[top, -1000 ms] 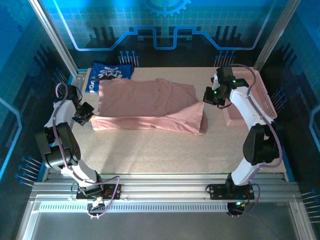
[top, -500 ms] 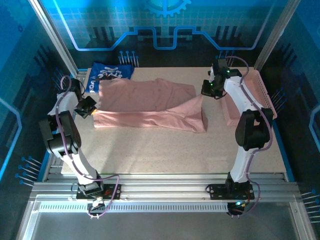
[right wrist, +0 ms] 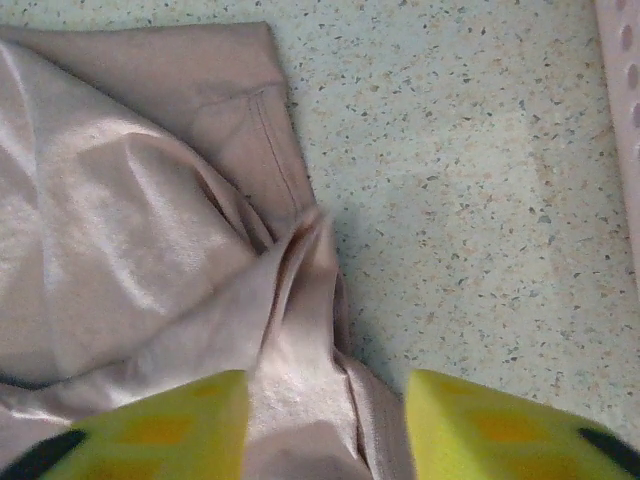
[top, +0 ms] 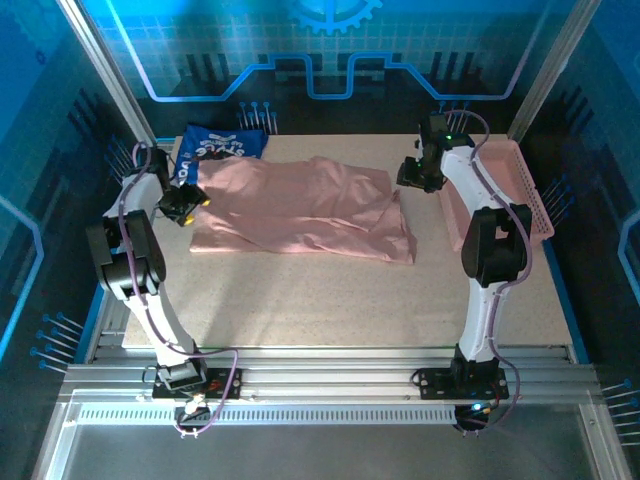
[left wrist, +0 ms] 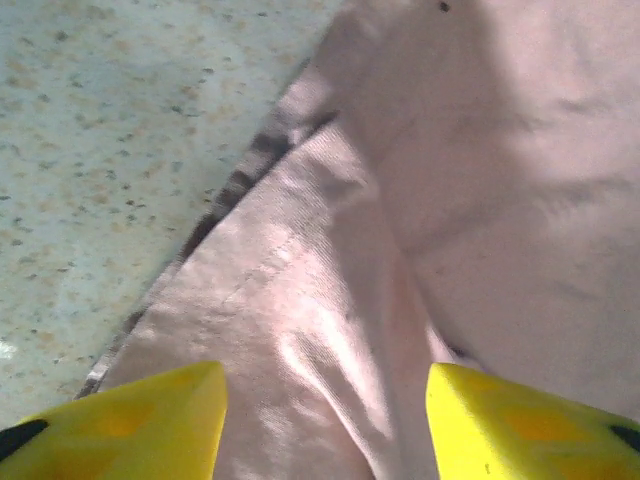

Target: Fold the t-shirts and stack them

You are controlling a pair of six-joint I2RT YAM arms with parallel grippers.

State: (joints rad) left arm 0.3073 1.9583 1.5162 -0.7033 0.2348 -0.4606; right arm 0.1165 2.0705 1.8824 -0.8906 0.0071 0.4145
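speckled table (top: 300, 300) bears pink shirt (top: 300, 210) under gaping left tool (left wrist: 325, 378) and right tool (right wrist: 325, 382).

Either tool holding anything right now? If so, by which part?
Nothing held. The left tool and right tool both stand open over opposite ends of the pink t-shirt.

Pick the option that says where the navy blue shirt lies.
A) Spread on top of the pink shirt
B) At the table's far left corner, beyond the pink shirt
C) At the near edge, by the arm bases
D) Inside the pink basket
B: in the top view the navy blue shirt lies at the table's far left corner, just beyond the pink shirt, while the basket stands at the far right.
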